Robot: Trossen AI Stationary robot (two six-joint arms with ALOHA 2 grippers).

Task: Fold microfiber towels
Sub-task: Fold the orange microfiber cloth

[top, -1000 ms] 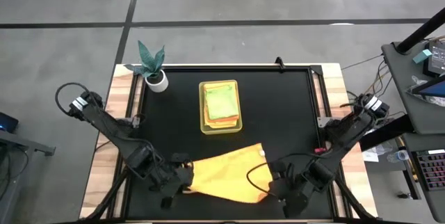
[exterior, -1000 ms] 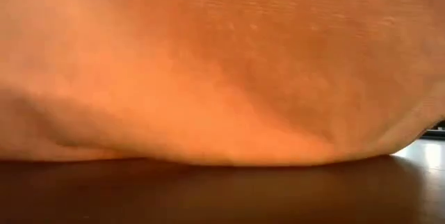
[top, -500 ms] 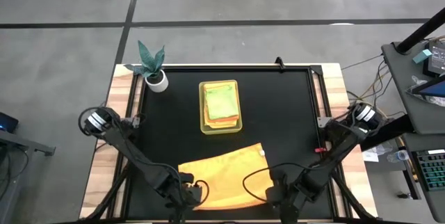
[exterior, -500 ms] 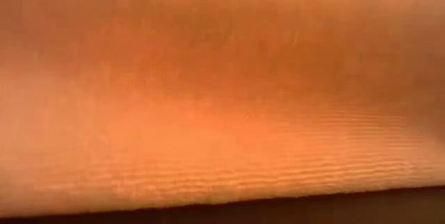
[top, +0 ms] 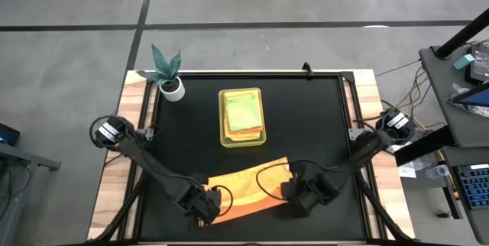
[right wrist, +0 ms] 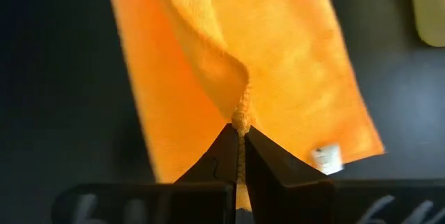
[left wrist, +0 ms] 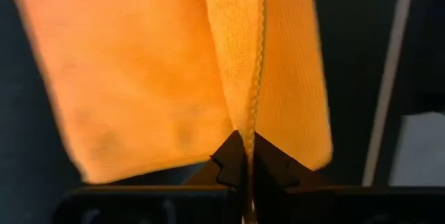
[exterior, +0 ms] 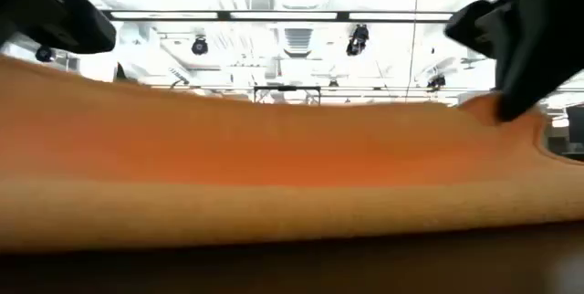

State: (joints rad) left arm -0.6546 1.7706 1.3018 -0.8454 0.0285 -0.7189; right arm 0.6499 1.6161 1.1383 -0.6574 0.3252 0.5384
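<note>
Orange towel (top: 243,189) is pinched at its near corners by the left gripper (top: 205,204) and right gripper (top: 298,194), which should carry them evenly across to the far edge.

Left arm reaches in low toward the near table edge, left gripper (top: 205,206) pinched closed. Right arm mirrors it from the other side, right gripper (top: 294,192) also clamped closed.
</note>
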